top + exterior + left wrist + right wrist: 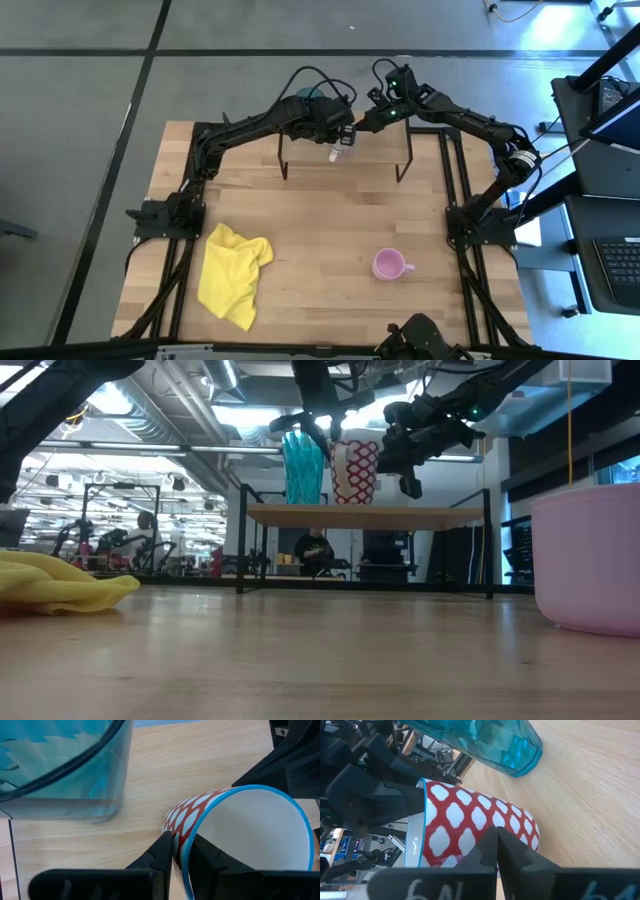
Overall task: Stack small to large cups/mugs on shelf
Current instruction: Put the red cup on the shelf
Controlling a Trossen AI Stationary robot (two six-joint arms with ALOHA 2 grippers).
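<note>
Mug (240, 835), red-white patterned, rigid, slick, looks light: I've got left gripper (181, 851) pinching its rim; right gripper (496, 842) fingers together, empty.

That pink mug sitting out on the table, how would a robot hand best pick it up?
By the rim of the pink mug, from straight above: it stands upright, mouth open, so one finger goes inside the wall, one outside, clear of the handle.

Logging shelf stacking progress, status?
Left gripper clamped on patterned cup rim, at shelf beside teal tumbler. Right gripper shut, beside cup. Pink mug on table. Nothing blocking.
</note>
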